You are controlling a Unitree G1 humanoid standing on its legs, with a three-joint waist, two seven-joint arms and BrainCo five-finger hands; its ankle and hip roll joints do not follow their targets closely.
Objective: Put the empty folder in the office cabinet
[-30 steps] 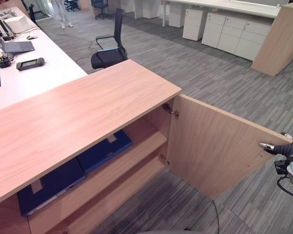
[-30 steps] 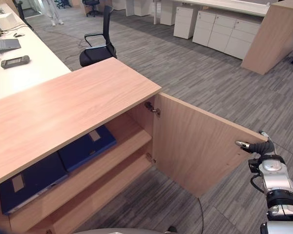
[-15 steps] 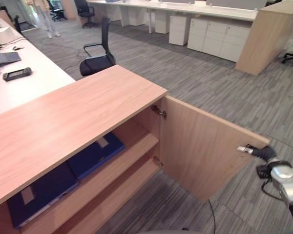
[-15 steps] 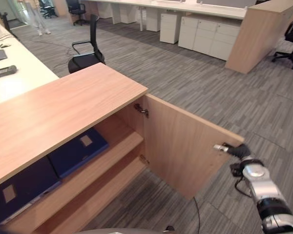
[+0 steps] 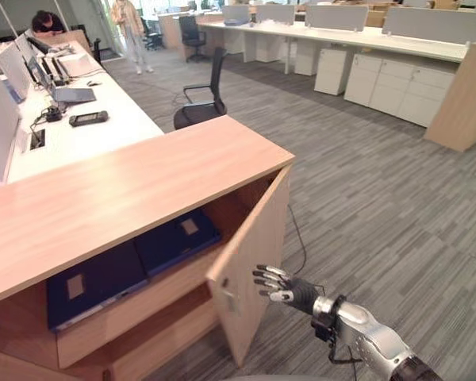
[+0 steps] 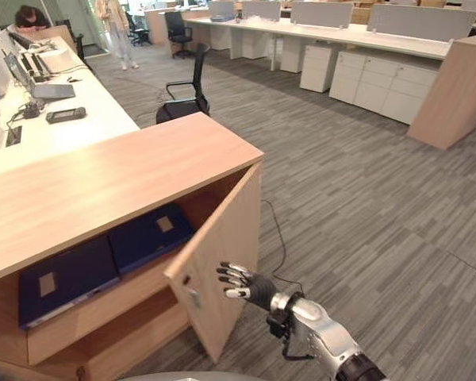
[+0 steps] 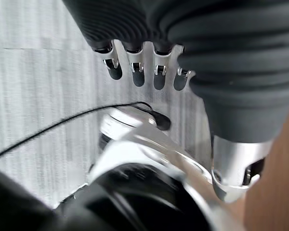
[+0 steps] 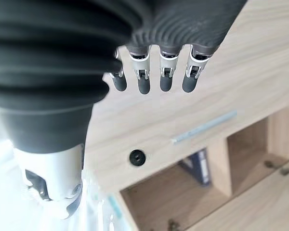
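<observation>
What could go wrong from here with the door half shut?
1. The right hand, fingers straight, sits just off the cabinet door; a push near its free edge may slip past it.
2. Both blue folders lie near the shelf's front; if one juts out, the door could catch it.

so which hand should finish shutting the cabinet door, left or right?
Right, probably. The right hand, fingers straight, is level with the half-open cabinet door, just off its outer face, so it could push. The left hand hangs over the floor. Two blue folders already lie on the shelf.
</observation>
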